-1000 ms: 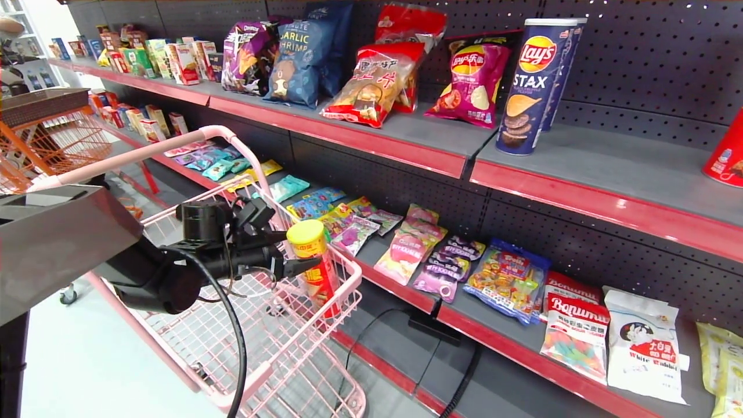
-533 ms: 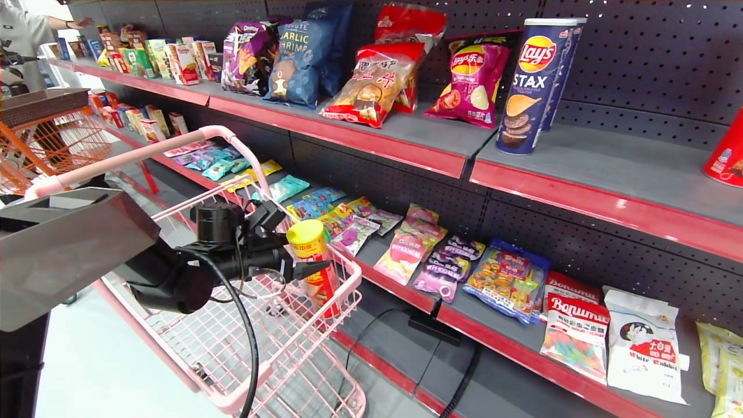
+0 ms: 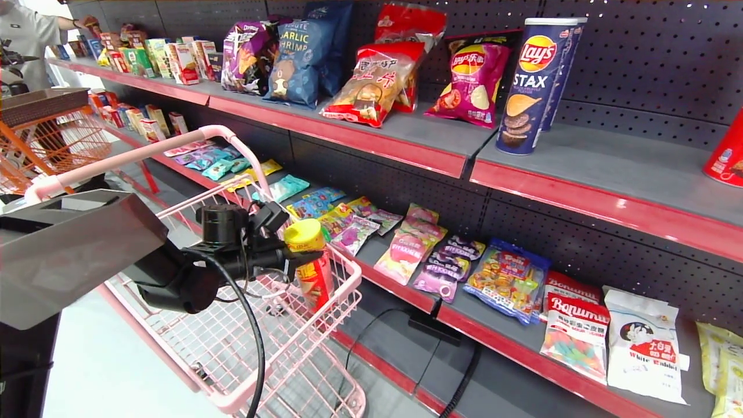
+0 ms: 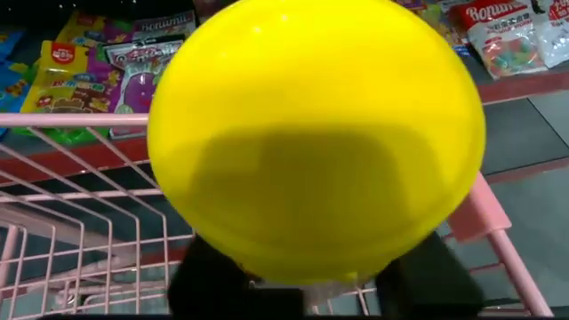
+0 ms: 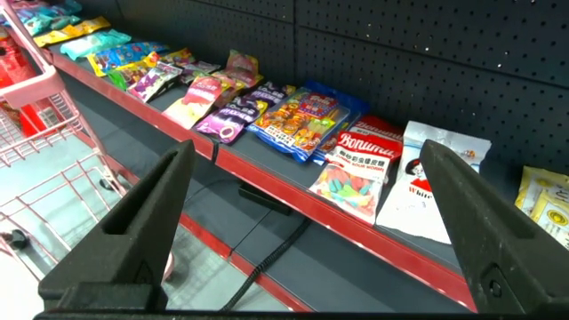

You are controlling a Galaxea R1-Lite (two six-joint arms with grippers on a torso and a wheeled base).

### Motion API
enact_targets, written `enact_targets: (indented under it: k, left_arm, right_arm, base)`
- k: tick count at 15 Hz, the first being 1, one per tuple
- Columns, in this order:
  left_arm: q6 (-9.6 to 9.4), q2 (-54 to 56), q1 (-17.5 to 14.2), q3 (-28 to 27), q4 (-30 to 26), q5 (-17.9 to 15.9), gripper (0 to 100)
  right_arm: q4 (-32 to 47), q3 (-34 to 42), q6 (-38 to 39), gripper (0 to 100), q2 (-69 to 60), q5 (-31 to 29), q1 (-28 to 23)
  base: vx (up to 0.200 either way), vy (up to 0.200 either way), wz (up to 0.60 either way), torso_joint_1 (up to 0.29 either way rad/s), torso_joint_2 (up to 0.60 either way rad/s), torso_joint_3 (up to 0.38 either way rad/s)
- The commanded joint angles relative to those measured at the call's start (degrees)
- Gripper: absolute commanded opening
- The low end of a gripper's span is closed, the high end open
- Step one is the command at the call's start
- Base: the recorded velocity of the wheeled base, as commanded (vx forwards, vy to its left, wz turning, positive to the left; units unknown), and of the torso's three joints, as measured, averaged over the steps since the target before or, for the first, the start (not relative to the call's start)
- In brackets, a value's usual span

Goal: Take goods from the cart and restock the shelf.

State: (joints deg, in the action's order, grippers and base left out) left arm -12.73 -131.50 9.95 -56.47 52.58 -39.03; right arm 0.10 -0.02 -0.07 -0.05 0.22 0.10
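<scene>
The chip canister (image 3: 316, 281) is parked in the pink cart (image 3: 145, 152), in the corner nearest the lower shelf (image 3: 493, 341). It's clamped just under its yellow lid (image 4: 316, 133) by the left gripper (image 3: 305, 259), with a dark finger seen on each side of it.

Its long axis is close to vertical, lid up. A slight lean can be made out, with the top tipped away from the shelving and the base closer to it.

The red body has print on it, but part is covered by the finger (image 3: 310, 255) and the rest sits behind the cart wire, so nothing is quoted here. The base is hidden by the wire too. In the left wrist view the body is blocked by the lid.

The right gripper (image 5: 302, 156) is spread wide with nothing in it, held out in front of the lower shelf. Flat candy bags (image 5: 298, 120) are laid there in rows, all labelled.

On the upper shelf (image 3: 609, 168) a tall blue canister (image 3: 525, 87) is stood upright next to leaning chip bags (image 3: 371, 84). A red tub (image 3: 725, 154) is cut off at the edge of the head view, as are some yellowish bags (image 3: 725, 360) on the lower shelf.
</scene>
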Motion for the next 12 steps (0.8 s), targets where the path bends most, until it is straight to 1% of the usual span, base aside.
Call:
enact_targets:
  k: [1, 2, 3, 4, 5, 6, 8, 9, 11, 12]
  left_arm:
    - [0.16, 0.98, 0.16, 0.3, 0.07, 0.01, 0]
    - [0.16, 1.51, 0.07, 0.48, 0.07, 0.01, 0]
    - [0.77, 4.06, -0.1, 1.8, -0.02, 0.1, 0]
    - [2.88, 8.19, -0.46, 4.35, -0.02, 0.45, 0]
    - [3.94, 11.18, -0.89, 6.19, -0.02, 0.98, 0]
    - [4.55, 15.84, -1.77, 8.65, -0.11, 1.24, 0]
    - [4.82, 23.31, -3.27, 12.87, -0.2, 1.33, 0]
    - [4.82, 28.23, -4.32, 16.3, -0.2, 1.33, 0]
    - [5.61, 41.24, -6.43, 26.5, -0.9, 1.33, 0]
    - [5.61, 46.42, -7.4, 30.45, -1.43, 1.33, 0]
  right_arm:
    - [-0.01, -0.06, -0.01, 100, 0.05, 0.04, -0.01]
    - [-0.01, -0.06, -0.01, 100, 0.05, 0.04, -0.01]
    - [-0.01, -0.06, -0.01, 100, 0.05, 0.04, -0.01]
    - [-0.01, -0.06, -0.01, 100, 0.05, 0.04, -0.01]
    - [-0.01, -0.06, -0.01, 100, 0.05, 0.04, -0.01]
    - [-0.01, -0.06, -0.01, 100, 0.05, 0.04, -0.01]
    - [-0.01, 0.02, -0.01, 100, 0.05, 0.04, -0.01]
    - [-0.01, -0.06, -0.01, 100, 0.05, 0.04, -0.01]
    - [-0.01, -0.06, 0.07, 100, 0.05, 0.04, -0.01]
    - [-0.01, 0.02, 0.16, 100, 0.05, 0.04, -0.01]
  base:
    - [0.0, 0.0, 0.0, 0.0, 0.0, 0.0]
    - [0.0, 0.0, 0.0, 0.0, 0.0, 0.0]
    - [0.0, 0.0, 0.0, 0.0, 0.0, 0.0]
    - [0.0, 0.0, 0.0, 0.0, 0.0, 0.0]
    - [0.0, 0.0, 0.0, 0.0, 0.0, 0.0]
    - [0.0, 0.0, 0.0, 0.0, 0.0, 0.0]
    - [0.0, 0.0, 0.0, 0.0, 0.0, 0.0]
    - [0.0, 0.0, 0.0, 0.0, 0.0, 0.0]
    - [0.0, 0.0, 0.0, 0.0, 0.0, 0.0]
    - [0.0, 0.0, 0.0, 0.0, 0.0, 0.0]
